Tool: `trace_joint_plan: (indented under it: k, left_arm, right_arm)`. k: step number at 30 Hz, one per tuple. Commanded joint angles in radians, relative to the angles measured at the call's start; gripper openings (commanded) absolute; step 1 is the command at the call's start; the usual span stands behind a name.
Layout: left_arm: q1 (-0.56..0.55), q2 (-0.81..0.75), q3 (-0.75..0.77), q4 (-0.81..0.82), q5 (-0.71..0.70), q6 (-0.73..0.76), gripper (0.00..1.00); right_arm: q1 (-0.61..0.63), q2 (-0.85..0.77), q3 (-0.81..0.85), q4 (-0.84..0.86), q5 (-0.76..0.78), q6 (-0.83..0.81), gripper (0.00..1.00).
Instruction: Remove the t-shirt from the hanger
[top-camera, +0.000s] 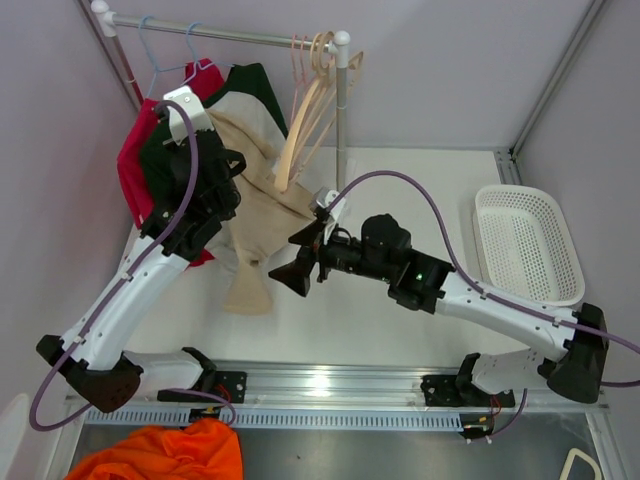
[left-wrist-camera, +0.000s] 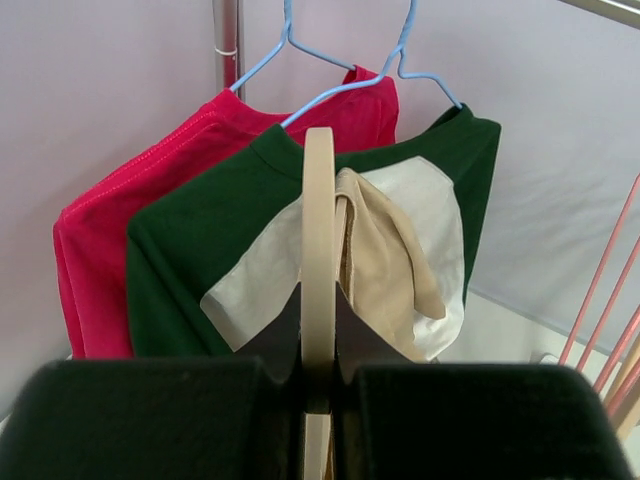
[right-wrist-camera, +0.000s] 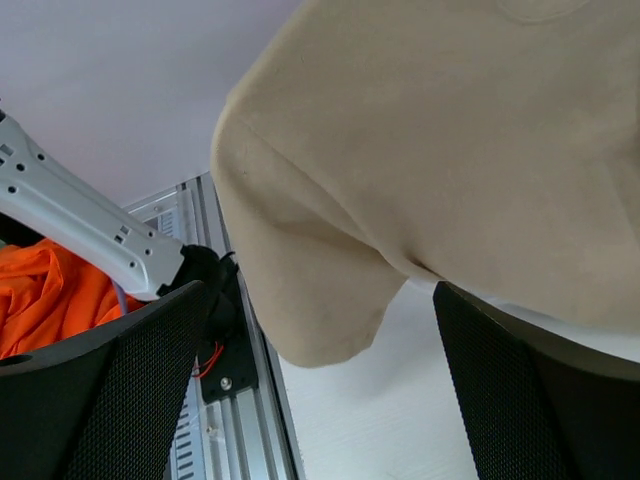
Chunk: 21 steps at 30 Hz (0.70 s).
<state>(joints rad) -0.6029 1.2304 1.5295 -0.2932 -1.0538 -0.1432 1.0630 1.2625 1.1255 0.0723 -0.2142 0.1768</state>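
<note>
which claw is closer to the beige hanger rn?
Left. The left claw is shut on the beige hanger. The right claw is open, lower down by the sleeve of the beige t-shirt.

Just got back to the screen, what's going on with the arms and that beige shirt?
The left claw is shut on a tan hanger, holding it in front of the rack, and the beige t-shirt is draped from it. The right claw is open close to the shirt's sleeve and is not gripping it. The shirt is not yet off the hanger. A red shirt and a green shirt hang behind.
</note>
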Motion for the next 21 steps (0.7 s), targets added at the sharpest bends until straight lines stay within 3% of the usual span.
trace_joint_plan:
  k: [1, 9, 14, 16, 17, 19, 21]
  left_arm:
    - [-0.018, 0.003, 0.038, 0.057, -0.075, 0.057, 0.01]
    - [-0.038, 0.009, 0.043, 0.052, -0.064, 0.050, 0.01]
    - [-0.037, 0.009, 0.037, 0.065, -0.055, 0.050, 0.01]
    - [-0.038, 0.009, 0.034, 0.065, -0.046, 0.041, 0.01]
    - [-0.037, 0.009, 0.029, 0.066, -0.040, 0.037, 0.01]
    - [-0.037, 0.006, 0.018, 0.074, -0.022, 0.016, 0.01]
    - [-0.037, 0.004, 0.009, 0.075, -0.008, 0.004, 0.01]
  right_arm:
    - [0.034, 0.058, 0.020, 0.130, 0.039, -0.010, 1.00]
    - [0.078, 0.156, 0.046, 0.170, 0.068, 0.001, 0.99]
    - [0.112, 0.176, 0.042, 0.173, 0.082, 0.010, 0.91]
    - [0.118, 0.179, 0.040, 0.172, 0.082, 0.019, 0.57]
    - [0.118, 0.179, 0.042, 0.170, 0.087, 0.026, 0.35]
    - [0.118, 0.178, 0.042, 0.164, 0.082, 0.033, 0.19]
    - [0.120, 0.169, 0.040, 0.152, 0.078, 0.039, 0.12]
